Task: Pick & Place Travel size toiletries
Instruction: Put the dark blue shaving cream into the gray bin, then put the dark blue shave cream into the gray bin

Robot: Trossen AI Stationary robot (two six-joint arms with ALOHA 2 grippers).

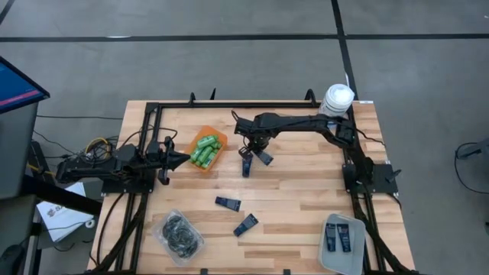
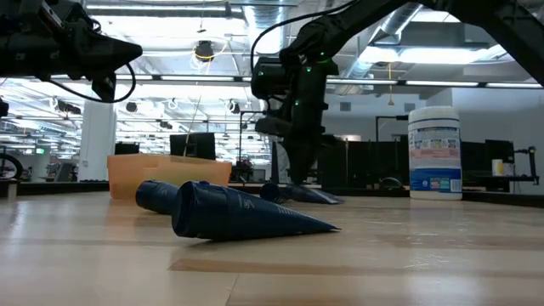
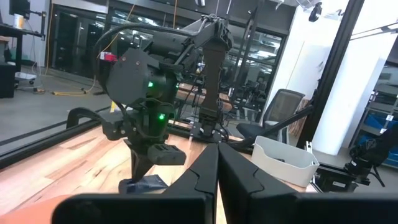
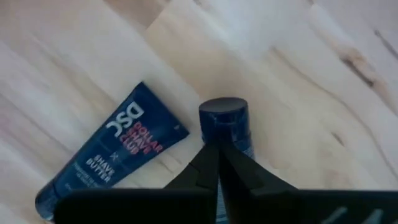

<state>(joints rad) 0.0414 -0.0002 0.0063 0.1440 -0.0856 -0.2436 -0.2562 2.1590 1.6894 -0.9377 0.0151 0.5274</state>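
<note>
Right gripper point(image 4: 214, 163), fingers pinched together and empty, hangs directly over the flat dark navy tube's point(image 4: 227, 134) black cap, tube axis running back under the wrist; left arm parked far.

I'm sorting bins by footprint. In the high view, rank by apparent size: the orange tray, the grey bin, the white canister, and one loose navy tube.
1. grey bin
2. orange tray, unsure how its size compares with the bin's
3. white canister
4. navy tube
</note>
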